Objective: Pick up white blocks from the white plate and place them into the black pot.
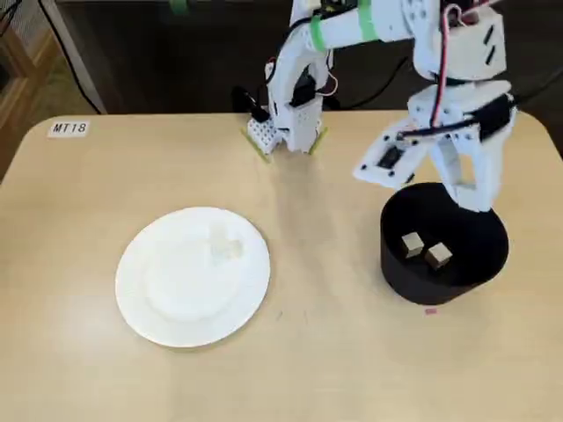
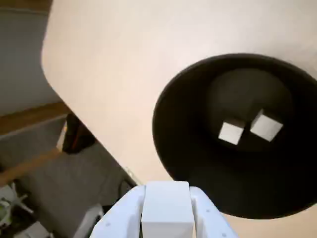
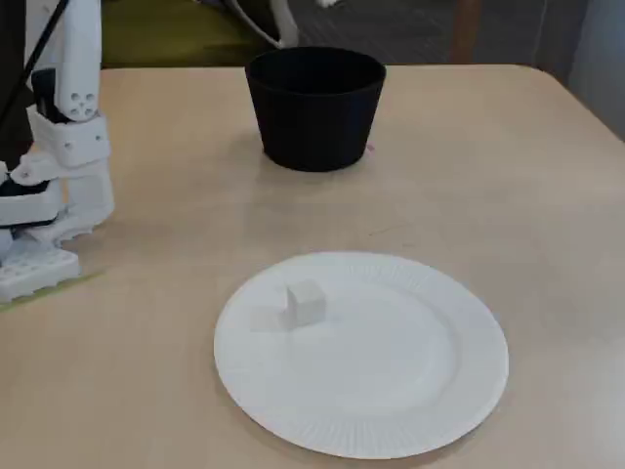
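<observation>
Two blocks (image 1: 424, 250) lie side by side on the floor of the pot (image 1: 396, 268), touching or nearly so; the wrist view shows them clearly. On the plate (image 3: 391, 410) I make out one block (image 3: 306, 302) standing left of centre, with a paler shape just beside it that may be another; I cannot tell. In a fixed view from above it is only a faint smudge against the white.

My pincer (image 1: 431, 180) hangs over the pot's rim with its fingers partly closed and a white block between them, so I read it as holding one.

The risks I see from here: the remaining block is white on white, so I could misjudge its position and close on air or nudge it across the plate. If two sit together, I may pinch both badly and drop one on the tabletop (image 1: 334, 369). The plate looks light; a low approach could press on it or shove it. Swinging away too low, I might clip the pot's wall and shift or tip it.
</observation>
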Tool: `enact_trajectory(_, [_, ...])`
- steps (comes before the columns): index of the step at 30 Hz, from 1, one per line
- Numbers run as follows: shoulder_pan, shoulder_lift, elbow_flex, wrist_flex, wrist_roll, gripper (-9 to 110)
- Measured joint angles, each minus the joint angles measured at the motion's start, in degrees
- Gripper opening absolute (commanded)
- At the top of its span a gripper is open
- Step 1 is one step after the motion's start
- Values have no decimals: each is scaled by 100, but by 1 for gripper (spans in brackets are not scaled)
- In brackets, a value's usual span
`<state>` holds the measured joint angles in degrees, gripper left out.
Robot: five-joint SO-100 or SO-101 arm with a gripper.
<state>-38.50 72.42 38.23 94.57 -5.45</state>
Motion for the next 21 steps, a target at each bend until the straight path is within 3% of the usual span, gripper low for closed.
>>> enact_trajectory(21, [-158,-1274,360,0,-237,-2])
